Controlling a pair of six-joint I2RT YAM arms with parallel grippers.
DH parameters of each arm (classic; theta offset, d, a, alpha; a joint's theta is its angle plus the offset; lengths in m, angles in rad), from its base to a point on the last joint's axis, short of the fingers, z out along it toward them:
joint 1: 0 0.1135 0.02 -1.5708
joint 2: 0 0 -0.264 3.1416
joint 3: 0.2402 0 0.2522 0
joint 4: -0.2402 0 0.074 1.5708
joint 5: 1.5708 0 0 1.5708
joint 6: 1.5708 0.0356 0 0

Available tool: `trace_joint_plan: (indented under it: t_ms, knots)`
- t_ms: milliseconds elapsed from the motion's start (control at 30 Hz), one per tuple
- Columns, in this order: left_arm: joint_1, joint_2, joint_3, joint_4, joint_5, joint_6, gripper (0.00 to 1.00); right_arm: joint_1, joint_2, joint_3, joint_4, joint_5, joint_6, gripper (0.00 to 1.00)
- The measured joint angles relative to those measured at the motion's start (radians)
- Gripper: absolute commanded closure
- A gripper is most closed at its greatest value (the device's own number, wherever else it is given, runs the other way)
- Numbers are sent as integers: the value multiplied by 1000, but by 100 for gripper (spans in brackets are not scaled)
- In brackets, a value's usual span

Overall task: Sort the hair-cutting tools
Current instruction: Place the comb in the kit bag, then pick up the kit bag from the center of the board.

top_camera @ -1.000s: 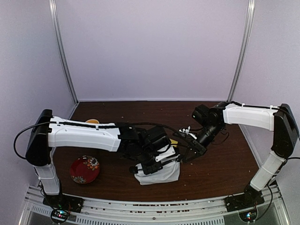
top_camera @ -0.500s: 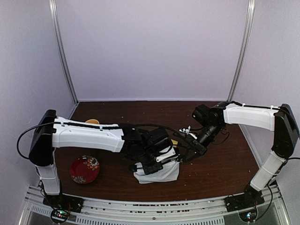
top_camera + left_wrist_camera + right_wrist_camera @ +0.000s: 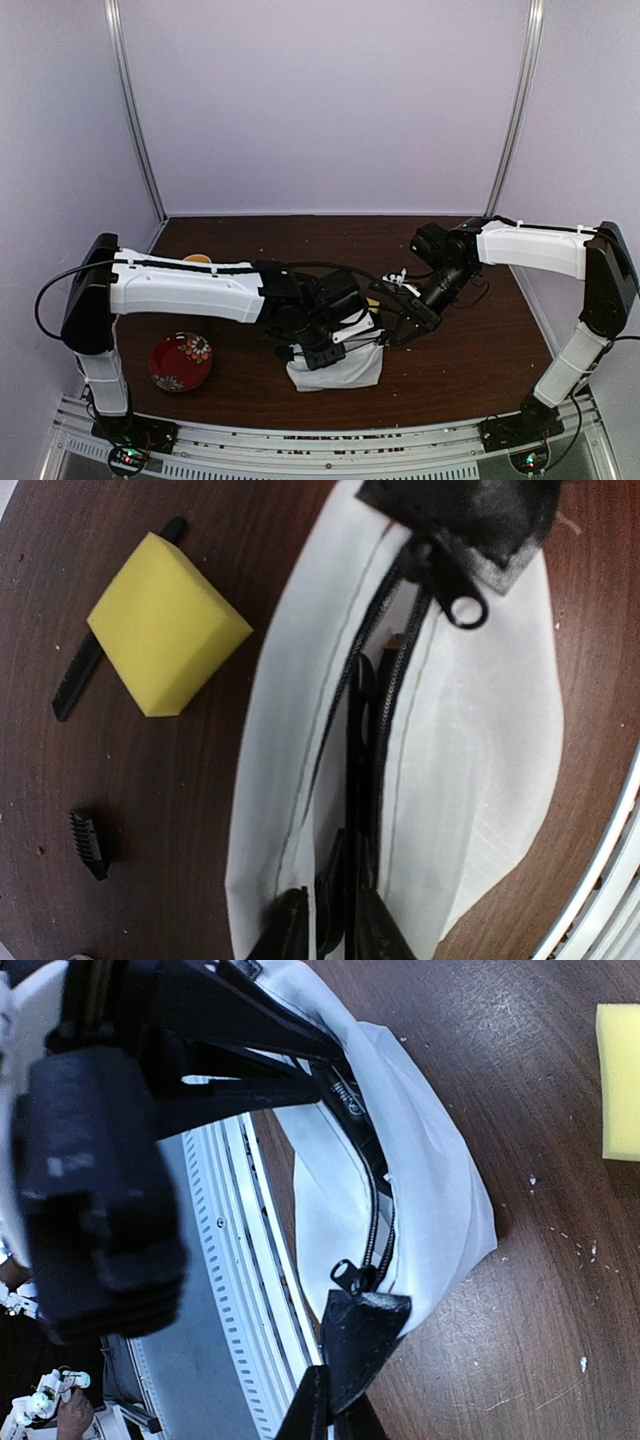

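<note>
left tool (image 3: 335,932): fingers slightly apart astride the white pouch (image 3: 480,730)'s open zip, dark slim item (image 3: 357,770) just ahead inside; grip, cannot tell | right tool (image 3: 470,525): clamped on pouch's opposite end | small black square piece (image 3: 90,842): on table (image 3: 200,810) beside left tool, clear of pouch | comb (image 3: 72,685): farther off, partly under yellow sponge (image 3: 165,620)

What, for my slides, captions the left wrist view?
Right fingers pinch the unzipped white pouch; yellow sponge, comb and small black piece lie beside it.
</note>
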Motion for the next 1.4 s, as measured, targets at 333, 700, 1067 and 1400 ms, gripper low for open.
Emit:
trace_joint_plan:
  t_ms: [333,700,1067,1400]
  knots:
    - [0,-241,-102,84,-72,-48,64,-1,-13,15,-27,50,-24,63]
    - [116,-578,-407,160,-149,-506,47,-18,-42,75,-64,136,-60,58]
    - [248,-695,-749,439,150,-876,52,-18,59,86,-77,95,-62,59]
    - [251,-563,-740,540,327,-916,74,-18,78,90,-93,42,-64,76]
